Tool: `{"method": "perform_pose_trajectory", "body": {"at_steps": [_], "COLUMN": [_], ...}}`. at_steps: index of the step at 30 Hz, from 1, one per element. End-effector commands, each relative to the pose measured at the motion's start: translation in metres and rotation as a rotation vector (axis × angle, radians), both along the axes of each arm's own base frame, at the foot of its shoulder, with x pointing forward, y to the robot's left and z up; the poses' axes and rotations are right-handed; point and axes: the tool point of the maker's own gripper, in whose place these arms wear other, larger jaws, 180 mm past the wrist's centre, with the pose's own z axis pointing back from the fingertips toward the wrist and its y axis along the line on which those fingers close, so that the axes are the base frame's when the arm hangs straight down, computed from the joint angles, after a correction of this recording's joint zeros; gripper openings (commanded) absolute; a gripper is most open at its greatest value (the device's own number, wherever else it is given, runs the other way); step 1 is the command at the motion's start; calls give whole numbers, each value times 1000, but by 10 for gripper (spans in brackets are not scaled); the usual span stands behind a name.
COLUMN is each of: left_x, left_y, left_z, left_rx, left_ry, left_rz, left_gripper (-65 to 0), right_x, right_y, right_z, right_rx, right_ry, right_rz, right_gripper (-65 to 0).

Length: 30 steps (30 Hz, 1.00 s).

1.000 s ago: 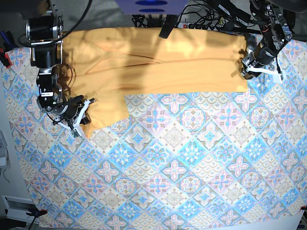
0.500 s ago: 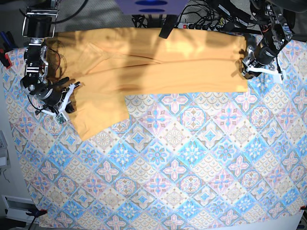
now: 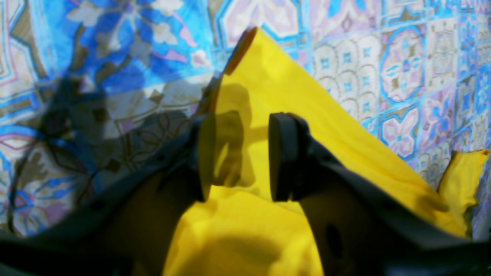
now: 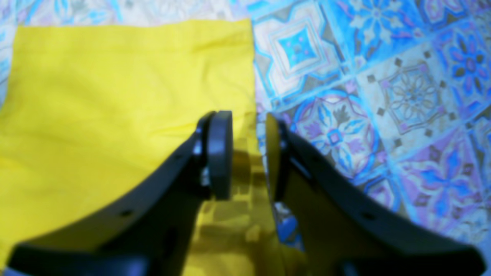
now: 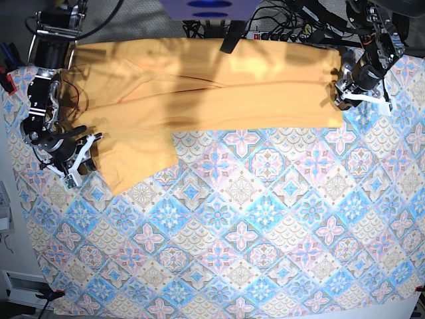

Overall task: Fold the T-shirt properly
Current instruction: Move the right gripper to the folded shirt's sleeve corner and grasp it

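T-shirt (image 5: 199,80) lies along the tablecloth's (image 5: 252,232) far edge. My left gripper (image 3: 239,157) hangs open over its hem, I think. Right gripper (image 4: 247,153), fingers apart, hangs over the sleeve edge.

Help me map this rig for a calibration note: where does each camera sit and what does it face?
Base: overhead, looking down on the T-shirt, tablecloth and both arms.
Left wrist: behind the left gripper, whose jaws are parted over yellow cloth.
Right wrist: behind the right gripper, jaws parted at the shirt's edge.
All show shirt and tablecloth.
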Motion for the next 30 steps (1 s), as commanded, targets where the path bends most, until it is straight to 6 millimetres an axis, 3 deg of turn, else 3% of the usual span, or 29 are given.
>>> {"method": "perform_pose_trajectory", "body": {"at_steps": [1, 8, 12, 18, 30], "left_x": [5, 4, 4, 5, 6], "left_y": [4, 4, 4, 3, 4], "left_z": [8, 8, 8, 8, 9], "left_rx": [17, 16, 16, 16, 17], "left_ry": [-25, -23, -24, -26, -29], "left_rz": [-9, -9, -9, -11, -9], "left_gripper": [-423, -423, -423, -423, -423], "right_x": [14, 29, 24, 28, 30], "right_y": [-11, -11, -2, 8, 9], "right_z": [13, -5, -25, -33, -45], "right_rx": [-8, 77, 107, 136, 170], "right_ry": [-38, -22, 27, 31, 67], "right_rz": [-13, -54, -41, -25, -49], "right_gripper": [-467, -432, -389, -344, -343]}}
